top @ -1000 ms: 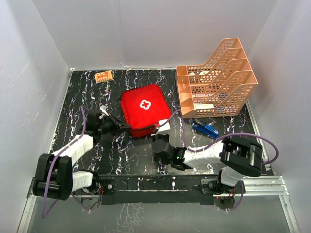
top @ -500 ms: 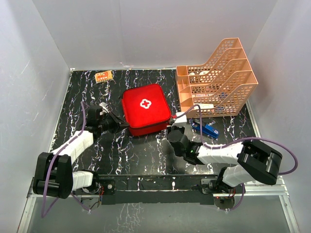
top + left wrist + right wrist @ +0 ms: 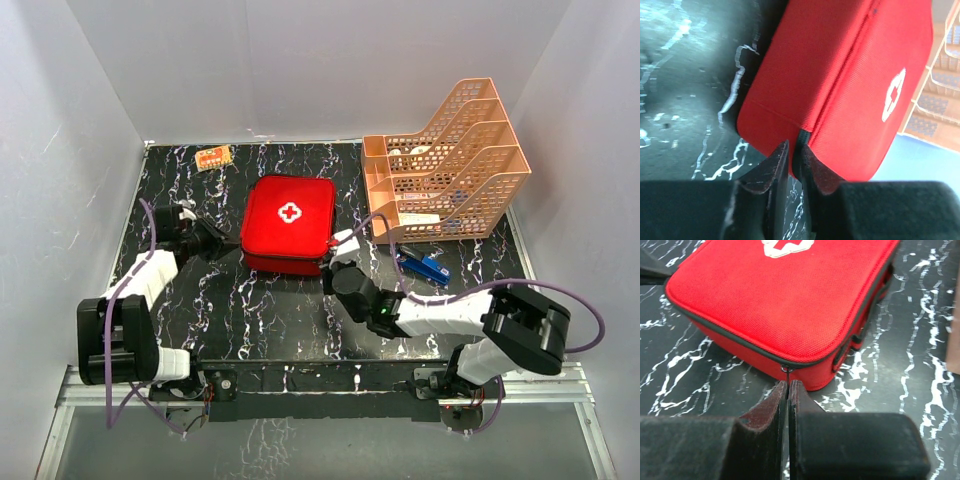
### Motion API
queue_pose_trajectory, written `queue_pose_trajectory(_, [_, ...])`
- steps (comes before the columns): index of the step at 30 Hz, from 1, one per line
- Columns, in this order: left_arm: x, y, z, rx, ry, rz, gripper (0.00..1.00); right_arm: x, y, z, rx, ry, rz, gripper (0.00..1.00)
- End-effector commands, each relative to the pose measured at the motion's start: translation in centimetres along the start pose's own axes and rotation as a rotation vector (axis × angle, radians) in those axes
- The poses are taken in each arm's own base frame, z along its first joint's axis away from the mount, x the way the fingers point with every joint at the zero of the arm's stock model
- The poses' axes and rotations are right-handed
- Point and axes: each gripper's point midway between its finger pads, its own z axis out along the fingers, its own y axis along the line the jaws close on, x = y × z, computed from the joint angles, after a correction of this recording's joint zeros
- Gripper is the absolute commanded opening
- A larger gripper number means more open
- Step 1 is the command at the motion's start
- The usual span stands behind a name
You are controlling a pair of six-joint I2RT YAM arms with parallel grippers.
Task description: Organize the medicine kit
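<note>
Fingers [image 3: 772, 167] of the left gripper [image 3: 794, 146] are closed, with only a thin slit between them. Their tips stand at the left near corner of the red squarish soft zip case with a white cross [image 3: 290, 222]. The case lies zipped on the black marbled table [image 3: 270, 320], between both arms. The right gripper [image 3: 788, 385] is closed too, its tips just under the small zip slider [image 3: 785, 369] at the near right corner. Whether it pinches the pull I cannot tell. I judge the right arm is better placed for unzipping.
</note>
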Motion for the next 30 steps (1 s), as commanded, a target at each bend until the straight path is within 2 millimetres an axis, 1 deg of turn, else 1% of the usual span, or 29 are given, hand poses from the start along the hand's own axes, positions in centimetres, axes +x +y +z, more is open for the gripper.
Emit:
queue_pose_trajectory(1, [-0.8,2.3,-1.2,-0.101,-0.02,-0.006,0.22,-2.8,3.8,0.7,-0.06,-0.067,0.061,0.0])
queue_pose_trajectory(3, [-0.5,2.6,-1.6,-0.117,-0.019,-0.005,0.3,-2.9,4.9,1.0,-0.081,-0.071,0.069,0.0])
queue_pose_trajectory(5, [-0.3,2.9,-2.1,-0.126,-0.027,-0.004,0.45,-2.9,5.6,1.1,-0.093,-0.071,0.068,0.0])
queue_pose_trajectory(7, [0.2,3.0,-2.5,-0.124,-0.028,-0.005,0.59,-2.9,5.9,1.2,-0.095,-0.074,0.072,0.0])
queue_pose_trajectory(9, [0.8,2.5,-2.8,-0.084,-0.014,-0.005,0.67,-2.8,5.7,1.2,-0.091,-0.074,0.075,0.0])
queue_pose_trajectory(11, [1.5,1.8,-2.8,-0.025,0.003,-0.009,0.71,-2.6,5.3,1.1,-0.076,-0.073,0.075,0.0])
queue_pose_trajectory(13, [2.1,0.7,-2.8,0.049,0.02,-0.025,0.73,-2.3,4.7,0.9,-0.059,-0.072,0.074,0.0])
queue_pose_trajectory(15, [2.4,0.2,-2.8,0.091,0.021,-0.048,0.74,-2.1,4.1,0.8,-0.038,-0.074,0.074,0.0])
queue_pose_trajectory(18, [3.0,0.3,-2.4,0.1,0.018,-0.079,0.75,-2.0,3.1,0.6,0.001,-0.081,0.074,0.0])
queue_pose_trajectory(21, [4.0,0.0,-1.6,0.127,0.039,-0.108,0.74,-1.8,2.3,0.5,0.042,-0.084,0.08,0.0])
queue_pose_trajectory(25, [4.7,0.1,-0.3,0.129,0.059,-0.145,0.68,-1.5,1.6,0.6,0.087,-0.084,0.088,0.0])
queue_pose_trajectory(29, [4.0,0.5,0.3,0.135,0.004,-0.193,0.6,-1.2,1.0,0.6,0.122,-0.079,0.086,0.0])
queue_pose_trajectory(30, [3.8,0.6,0.4,0.134,-0.014,-0.206,0.57,-1.1,0.8,0.6,0.127,-0.078,0.086,0.0])
